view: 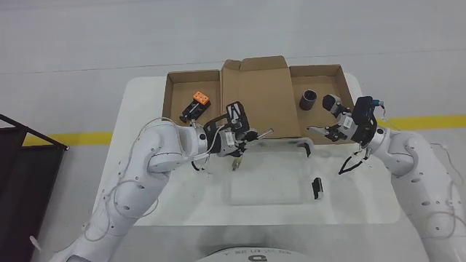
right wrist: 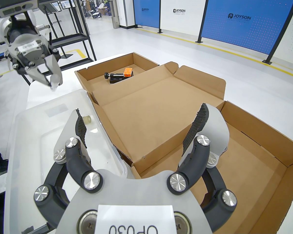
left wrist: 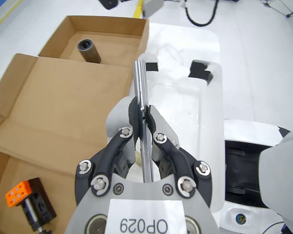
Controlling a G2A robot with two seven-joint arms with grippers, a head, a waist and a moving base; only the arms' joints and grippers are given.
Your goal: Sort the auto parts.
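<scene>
My left gripper (view: 246,135) (left wrist: 143,113) is shut on a thin steel rod (left wrist: 142,91) (view: 260,133), held above the far edge of the clear bin (view: 273,178), next to the cardboard box (view: 255,91). My right gripper (view: 322,130) (right wrist: 141,122) hangs open and holds nothing, over the near edge of the box's right compartment. A black cylinder (view: 308,100) (left wrist: 88,51) stands in that compartment. An orange-and-black part (view: 196,105) (right wrist: 119,74) (left wrist: 26,200) lies in the left compartment. A small cream piece (right wrist: 88,119) (view: 237,164) rests in the bin.
The box's middle section (right wrist: 146,103) is a flat cardboard flap with nothing on it. Black latches (view: 317,188) (left wrist: 200,70) sit on the bin's rim. A black rack (view: 18,167) stands beside the table at the left. The left gripper (right wrist: 46,74) hangs beyond the bin's far side.
</scene>
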